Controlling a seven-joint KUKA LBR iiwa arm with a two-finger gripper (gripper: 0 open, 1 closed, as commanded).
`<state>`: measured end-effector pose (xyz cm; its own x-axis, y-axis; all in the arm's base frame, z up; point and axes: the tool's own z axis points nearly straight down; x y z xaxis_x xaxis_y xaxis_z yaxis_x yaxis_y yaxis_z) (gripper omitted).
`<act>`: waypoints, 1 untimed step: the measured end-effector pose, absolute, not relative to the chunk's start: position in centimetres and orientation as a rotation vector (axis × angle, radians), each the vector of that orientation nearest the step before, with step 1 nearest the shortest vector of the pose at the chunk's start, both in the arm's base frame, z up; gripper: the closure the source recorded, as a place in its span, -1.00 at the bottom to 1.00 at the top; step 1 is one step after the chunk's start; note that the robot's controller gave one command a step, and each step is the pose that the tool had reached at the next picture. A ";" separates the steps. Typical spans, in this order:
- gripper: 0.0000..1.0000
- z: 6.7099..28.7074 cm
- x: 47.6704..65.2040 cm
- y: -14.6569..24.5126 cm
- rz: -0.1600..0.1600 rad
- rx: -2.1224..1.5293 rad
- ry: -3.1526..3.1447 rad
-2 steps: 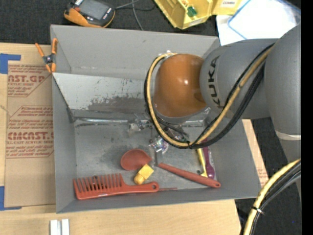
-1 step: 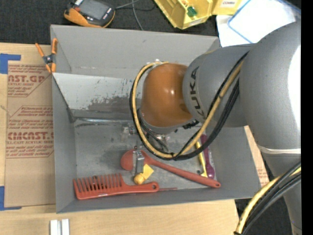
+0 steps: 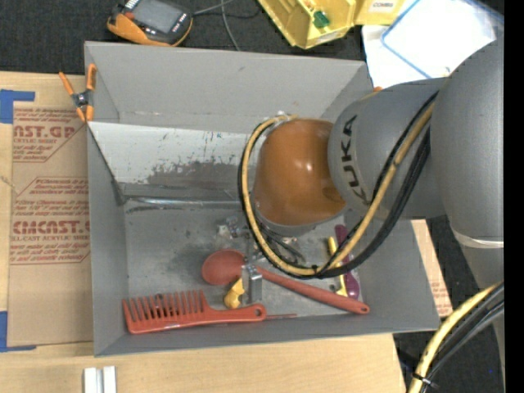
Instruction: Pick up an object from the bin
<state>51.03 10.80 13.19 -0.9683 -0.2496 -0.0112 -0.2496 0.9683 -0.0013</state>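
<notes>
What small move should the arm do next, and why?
Probably ease straight down a little. The end effector sits over the neck of the red spoon, beside a small yellow piece and above the red comb, and all three seem to lie on the bin floor.

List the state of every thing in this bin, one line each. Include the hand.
red comb: lying flat by the bin's near wall, teeth toward the middle.
red spoon: lying flat, bowl left, handle running right under the arm.
small yellow piece: lying between spoon and comb.
purple thing: partly hidden under the arm.
hand: low in the bin, at the spoon's neck.
</notes>
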 end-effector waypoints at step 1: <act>-1.00 12.5 50.9 12.7 0.011 -0.003 3.132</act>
<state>50.93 12.67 12.46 -0.9999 -0.0018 -0.0099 -0.0019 1.0000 0.0069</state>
